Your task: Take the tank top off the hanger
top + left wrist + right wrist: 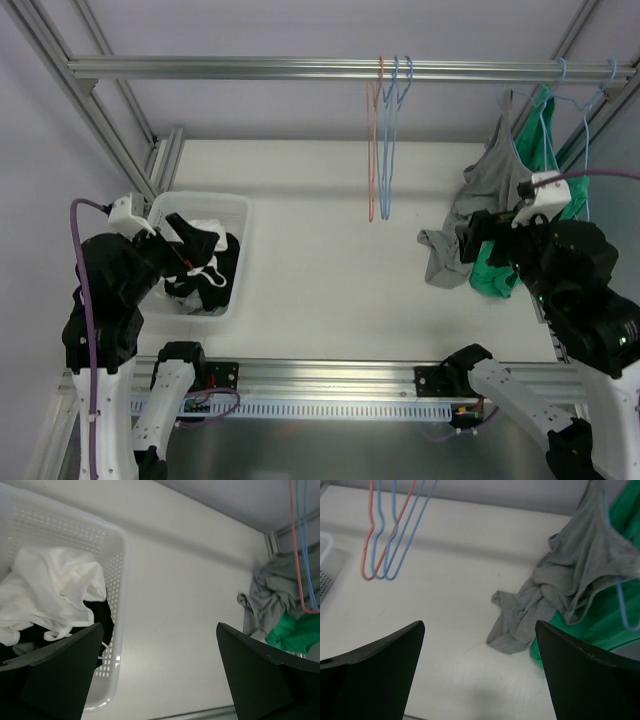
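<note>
Found the grey tank top [480, 205] at the far right of the table [320, 250], hung by its upper part on a light blue hanger [586, 160] off the overhead rail [250, 67], with its lower part slumped in a crumpled heap on the table surface. Noted a green garment [492, 275] just beside and partly under it, touching it and also reaching up towards the rail. Saw the right jaws spread wide and gripping nothing, held above the table just short of the grey heap, with both dark fingers [375, 675] clear of the cloth in the right wrist view. Saw the left jaws likewise released, wide apart and empty, poised above a white perforated basket [238, 208] at the left of the table. Made out white cloth [55, 590] and black cloth [205, 245] piled inside that basket. Spotted three bare hangers [371, 150], one red and two blue, dangling from the rail near the middle, well apart from the tank top.
</note>
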Tool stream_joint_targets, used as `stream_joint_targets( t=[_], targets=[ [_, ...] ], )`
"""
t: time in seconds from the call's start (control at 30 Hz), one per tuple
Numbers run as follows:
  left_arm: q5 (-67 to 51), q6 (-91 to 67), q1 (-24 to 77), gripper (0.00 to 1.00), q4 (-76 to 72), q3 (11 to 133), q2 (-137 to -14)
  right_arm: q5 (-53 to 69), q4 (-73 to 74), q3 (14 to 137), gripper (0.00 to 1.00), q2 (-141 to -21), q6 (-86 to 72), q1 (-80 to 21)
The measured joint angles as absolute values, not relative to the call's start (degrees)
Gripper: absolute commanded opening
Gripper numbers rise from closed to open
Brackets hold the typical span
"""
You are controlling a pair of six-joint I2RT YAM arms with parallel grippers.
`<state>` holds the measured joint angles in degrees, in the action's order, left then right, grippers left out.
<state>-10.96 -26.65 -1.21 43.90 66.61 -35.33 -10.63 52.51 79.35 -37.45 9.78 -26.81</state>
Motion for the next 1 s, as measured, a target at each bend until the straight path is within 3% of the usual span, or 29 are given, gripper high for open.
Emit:
stream_joint_targets(
  t=[0.17,0.4,0.73,1.0],
  targets=[
    [-18.4,-20.3,-1.2,0.99,46.9,59.6,-25.2,-21.8,53.4,93.5,1.0,-52.1,16.1,-24.8],
    [-18.7,-18.8,-1.1,0.99,47.9,53.5,-16.4,-20.2,53.7,108.6,0.91,-67.7,23.0,-10.5],
    [-20.3,-18.9,-1.1,0.99,48.0,50.2,-13.5,-15.6,51.3,111.2,0.88,-79.4,26.7,1.4],
    [-22.1,-18.9,-1.1,0.99,48.0,49.4,-13.9,-11.4,49.1,111.2,0.87,-83.7,26.2,5.1]
  ],
)
